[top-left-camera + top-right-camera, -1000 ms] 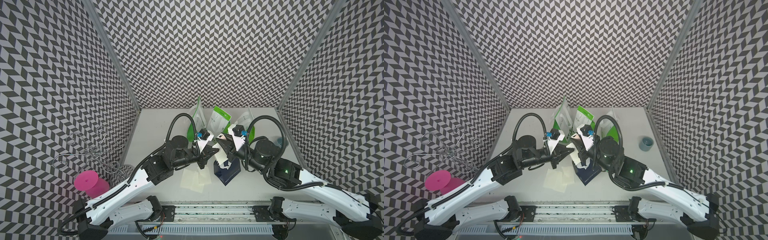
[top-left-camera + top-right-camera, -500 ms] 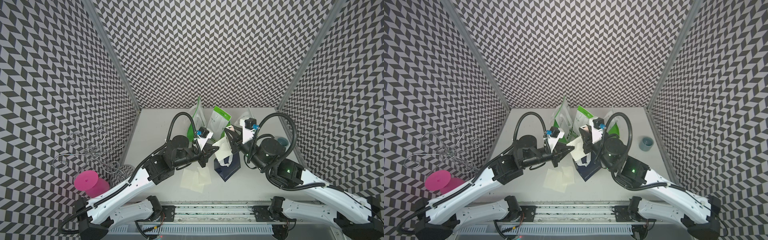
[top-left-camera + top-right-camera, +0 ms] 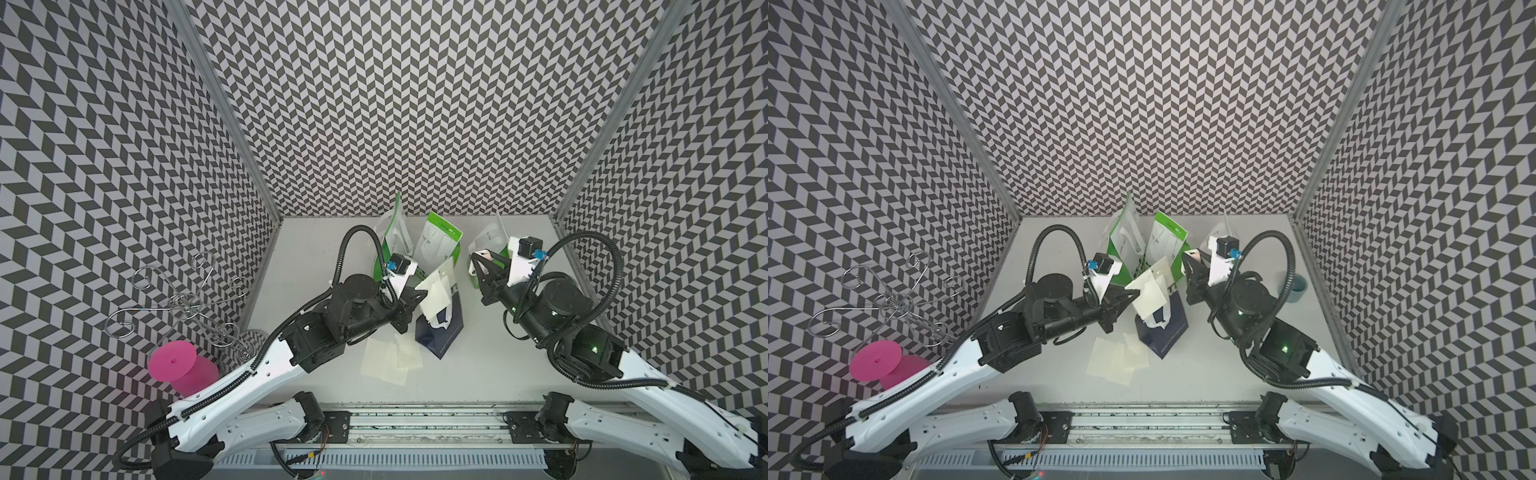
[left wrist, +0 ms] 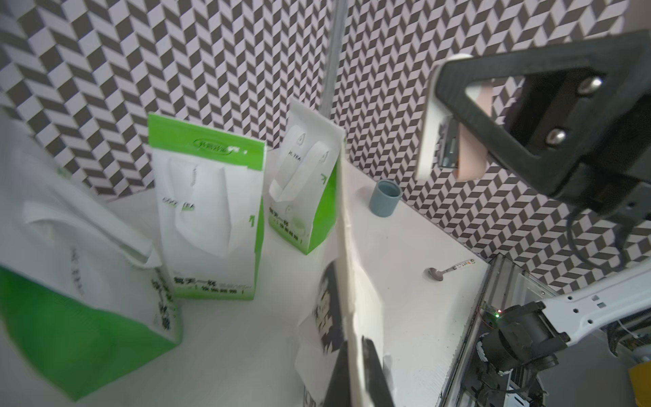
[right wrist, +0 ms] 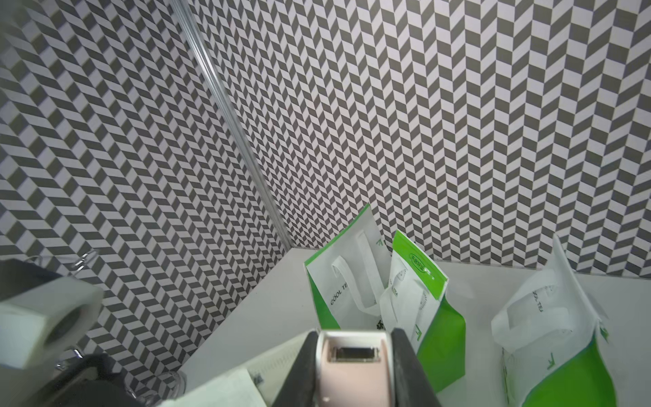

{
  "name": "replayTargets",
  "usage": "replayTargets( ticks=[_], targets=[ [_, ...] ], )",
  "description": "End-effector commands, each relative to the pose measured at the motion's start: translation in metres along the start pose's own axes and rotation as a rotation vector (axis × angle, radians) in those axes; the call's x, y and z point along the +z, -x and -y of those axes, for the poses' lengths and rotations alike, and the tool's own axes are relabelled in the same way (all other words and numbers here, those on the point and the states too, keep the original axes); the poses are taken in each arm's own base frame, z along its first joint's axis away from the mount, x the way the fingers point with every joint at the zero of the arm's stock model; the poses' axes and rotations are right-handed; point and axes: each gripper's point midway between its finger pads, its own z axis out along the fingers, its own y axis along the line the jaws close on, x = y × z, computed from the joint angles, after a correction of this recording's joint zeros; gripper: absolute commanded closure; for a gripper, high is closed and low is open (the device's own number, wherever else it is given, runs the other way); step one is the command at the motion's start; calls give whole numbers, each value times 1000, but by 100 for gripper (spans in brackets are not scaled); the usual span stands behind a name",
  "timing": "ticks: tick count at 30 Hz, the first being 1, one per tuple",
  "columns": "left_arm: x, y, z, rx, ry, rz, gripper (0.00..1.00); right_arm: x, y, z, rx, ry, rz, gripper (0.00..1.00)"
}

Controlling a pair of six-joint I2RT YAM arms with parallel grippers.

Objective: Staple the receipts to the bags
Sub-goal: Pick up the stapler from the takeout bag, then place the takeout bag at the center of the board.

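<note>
A: Since the black-and-white chevron walls [image 3: 415, 104] shut the place in on three sides, what lies at the bottom?

B: A plain white table [image 3: 316, 257]. Near its middle stands the navy bag [image 3: 441, 336]; I'll place everything from that.

A: The other bags?

B: Three green-and-white bags [image 4: 211, 211] stand upright behind the navy bag, toward the back wall, white handles folded down their faces. What any bag holds I cannot tell.

A: And the receipts?

B: Loose receipts [image 3: 386, 357] lie flat and overlapping on the table just left of the navy bag's foot. One more receipt [image 3: 436, 286] stands over the navy bag's mouth, and the left gripper [image 3: 417, 296], reaching in from the left, is pinched together on it.

A: Smaller things?

B: A grey-blue cup [image 3: 1298, 286], mouth up, well right of the navy bag by the side wall. The right gripper [image 3: 478, 264] hangs right of the navy bag and farther back, clear of it, clamped on the pinkish-white stapler [image 5: 354, 373].
</note>
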Motion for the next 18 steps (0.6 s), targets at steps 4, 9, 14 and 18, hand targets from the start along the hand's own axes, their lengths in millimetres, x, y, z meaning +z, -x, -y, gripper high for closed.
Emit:
replayTargets(
  ticks=[4, 9, 14, 18],
  targets=[
    [-47, -3, -37, -116, 224, -32, 100, -5, -6, 10, 34, -18, 10, 100],
    [-81, 1, -69, -122, 400, 17, 100, -6, -12, 9, 38, 6, 3, 100],
    [-88, 7, -116, -80, 608, 4, 100, -4, -21, 8, 40, 16, -9, 100],
    [-99, 16, -160, -84, 737, 37, 100, -4, -22, 8, 41, 23, -5, 100]
  ],
)
